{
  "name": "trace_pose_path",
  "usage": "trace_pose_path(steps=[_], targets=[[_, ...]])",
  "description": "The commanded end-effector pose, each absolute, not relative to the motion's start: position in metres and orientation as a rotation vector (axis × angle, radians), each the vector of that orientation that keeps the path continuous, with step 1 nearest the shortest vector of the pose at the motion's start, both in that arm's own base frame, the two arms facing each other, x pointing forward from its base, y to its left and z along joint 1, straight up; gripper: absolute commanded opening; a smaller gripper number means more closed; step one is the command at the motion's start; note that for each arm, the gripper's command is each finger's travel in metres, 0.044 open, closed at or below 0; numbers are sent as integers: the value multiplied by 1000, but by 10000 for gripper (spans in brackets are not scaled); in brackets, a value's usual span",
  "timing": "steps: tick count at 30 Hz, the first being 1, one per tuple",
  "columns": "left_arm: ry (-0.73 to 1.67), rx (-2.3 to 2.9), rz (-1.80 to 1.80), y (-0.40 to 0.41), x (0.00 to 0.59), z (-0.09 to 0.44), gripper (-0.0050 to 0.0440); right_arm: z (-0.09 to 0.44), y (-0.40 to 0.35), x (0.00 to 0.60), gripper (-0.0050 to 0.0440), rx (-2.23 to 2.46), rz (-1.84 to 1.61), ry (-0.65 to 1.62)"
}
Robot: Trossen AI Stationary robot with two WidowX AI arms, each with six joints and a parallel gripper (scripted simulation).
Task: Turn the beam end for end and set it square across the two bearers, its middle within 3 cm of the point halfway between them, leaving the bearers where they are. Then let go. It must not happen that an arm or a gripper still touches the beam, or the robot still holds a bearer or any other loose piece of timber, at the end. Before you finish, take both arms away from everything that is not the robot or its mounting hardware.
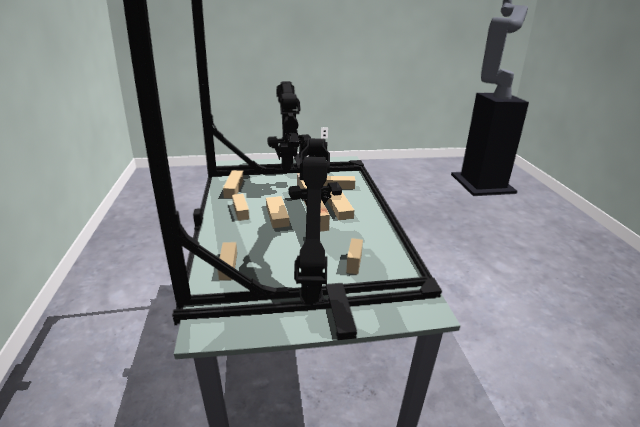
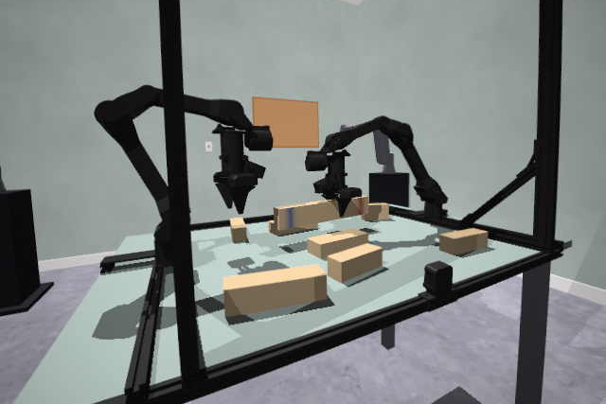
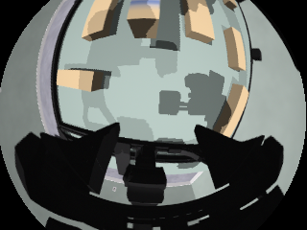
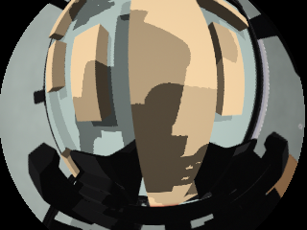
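The long wooden beam (image 1: 323,221) (image 2: 312,214) (image 3: 143,11) (image 4: 163,110) has a blue band near one end and a red band near the other. The right gripper (image 2: 344,212) (image 4: 173,143) is shut on it toward the red end. The beam appears raised, running lengthwise between two similar blocks that look like the bearers: one (image 1: 277,210) (image 2: 337,244) (image 3: 199,19) (image 4: 86,79) and the other (image 1: 341,206) (image 2: 298,227) (image 3: 99,19) (image 4: 233,72). The blue end points toward the left arm. The left gripper (image 1: 286,166) (image 2: 234,210) (image 3: 157,126) is open and empty, above the table.
Other blocks stand around: two (image 1: 240,206) (image 1: 233,183) on the bracket side, one (image 1: 342,182) (image 2: 238,229) (image 3: 75,79) near the left gripper, and two (image 1: 354,255) (image 1: 227,259) near the right arm's base. A black frame (image 2: 318,341) rims the table, with posts on one side.
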State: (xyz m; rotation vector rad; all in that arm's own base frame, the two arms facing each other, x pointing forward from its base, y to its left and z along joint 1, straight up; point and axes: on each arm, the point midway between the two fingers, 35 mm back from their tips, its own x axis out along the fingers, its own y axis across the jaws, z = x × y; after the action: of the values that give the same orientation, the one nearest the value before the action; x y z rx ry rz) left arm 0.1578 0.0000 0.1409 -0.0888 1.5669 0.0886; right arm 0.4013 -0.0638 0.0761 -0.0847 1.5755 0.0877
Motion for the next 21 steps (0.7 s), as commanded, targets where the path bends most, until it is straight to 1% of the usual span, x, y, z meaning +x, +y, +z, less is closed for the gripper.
trace_pose_path(steps=[1, 21], targets=[[1569, -91, 91, 0, 157, 141, 440, 71, -64, 403, 0, -91, 91, 1569], [1569, -91, 91, 0, 157, 141, 440, 42, -65, 405, 0, -91, 91, 1569]])
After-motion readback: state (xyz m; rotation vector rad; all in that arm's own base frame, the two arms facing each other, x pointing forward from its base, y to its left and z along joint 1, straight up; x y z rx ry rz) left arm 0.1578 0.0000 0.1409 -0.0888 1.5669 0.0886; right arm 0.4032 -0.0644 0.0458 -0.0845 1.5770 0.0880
